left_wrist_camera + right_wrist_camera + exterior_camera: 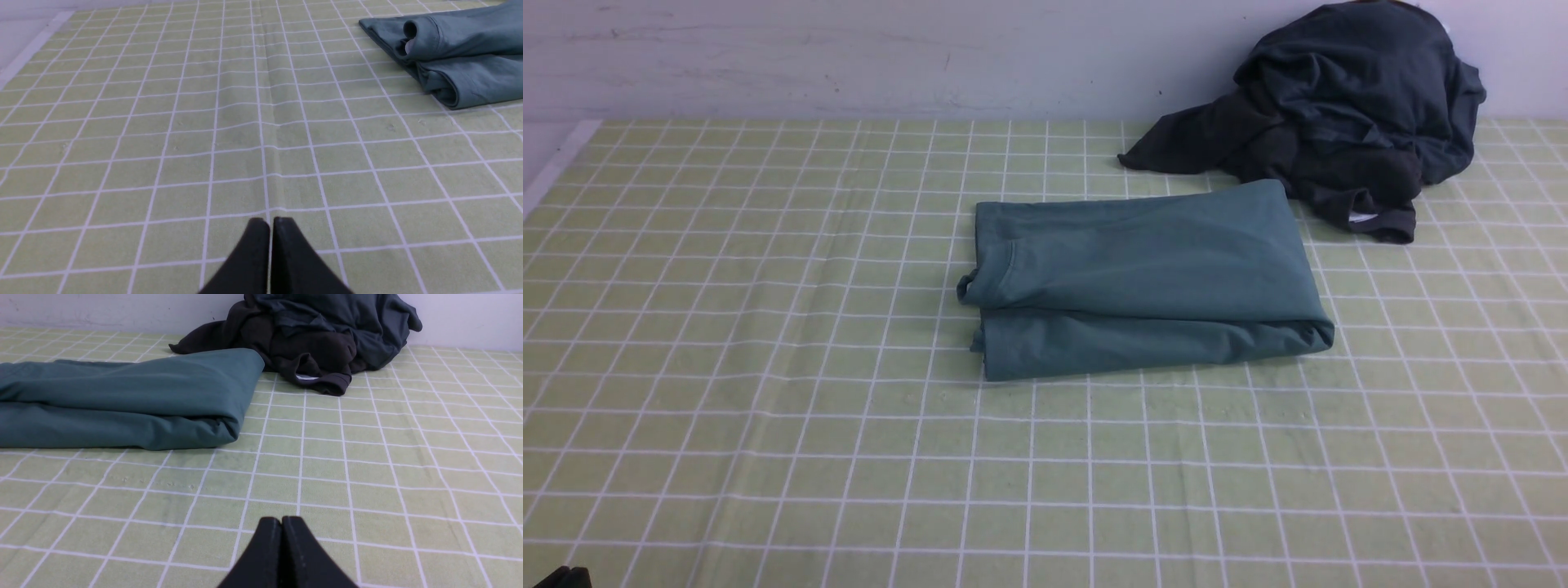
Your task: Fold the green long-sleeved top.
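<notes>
The green long-sleeved top (pixel 1147 278) lies folded into a compact rectangle near the middle of the table, a ribbed cuff showing at its left end. It also shows in the left wrist view (pixel 457 53) and the right wrist view (pixel 122 398). My left gripper (pixel 269 222) is shut and empty, low over bare cloth well short and left of the top. My right gripper (pixel 281 520) is shut and empty, over bare cloth short of the top's right end. Only a dark tip of the left arm shows in the front view's lower left corner.
A heap of dark charcoal-grey garments (pixel 1347 114) lies at the back right against the wall, just behind the top's far right corner; it also shows in the right wrist view (pixel 318 339). A green checked tablecloth (pixel 768 367) covers the table. The table's left edge (pixel 556 167) shows.
</notes>
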Tool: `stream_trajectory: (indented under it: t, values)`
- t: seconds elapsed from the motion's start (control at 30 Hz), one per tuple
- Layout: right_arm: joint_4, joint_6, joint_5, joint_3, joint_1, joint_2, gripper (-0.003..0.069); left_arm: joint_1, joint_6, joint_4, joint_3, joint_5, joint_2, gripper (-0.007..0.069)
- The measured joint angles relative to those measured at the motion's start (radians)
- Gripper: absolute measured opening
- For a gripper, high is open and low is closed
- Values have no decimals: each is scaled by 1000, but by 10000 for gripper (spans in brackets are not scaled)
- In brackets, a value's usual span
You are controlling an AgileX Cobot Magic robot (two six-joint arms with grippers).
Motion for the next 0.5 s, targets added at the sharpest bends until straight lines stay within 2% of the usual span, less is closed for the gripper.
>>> stream_trajectory:
  t: [0.5]
  values:
    - [0, -6, 0, -1, 0, 0, -14, 0, 0, 0, 0, 0, 0, -1]
